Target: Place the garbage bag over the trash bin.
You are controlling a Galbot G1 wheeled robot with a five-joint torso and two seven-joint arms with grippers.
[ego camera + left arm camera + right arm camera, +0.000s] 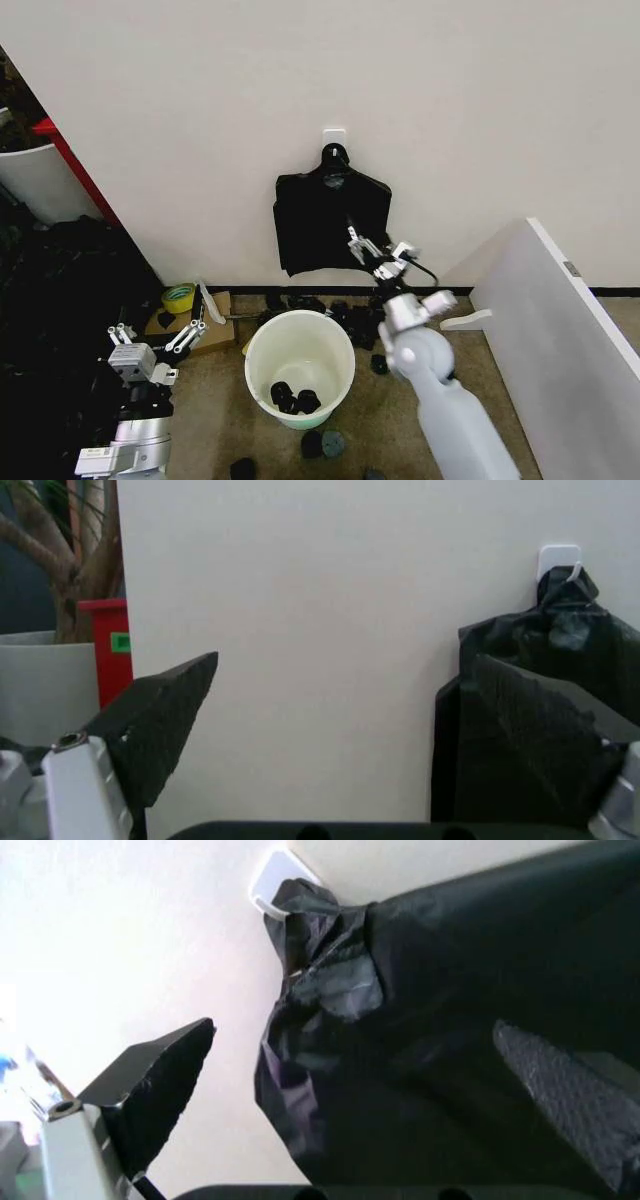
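While fingers (pixel 560 1087) gape, right gripper (pixel 378 253) faces hanging bags (pixel 330 222)

Right and left end effectors about level, both agape

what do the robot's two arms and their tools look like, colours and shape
Both arms are smooth, rounded light grey-white shells. The right tool has slim silvery-white fingers on a metal wrist, with a thin black cable looping beside it. The left tool matches, above a black joint section. Up close, the finger pads are black, wedge-shaped and finely textured.
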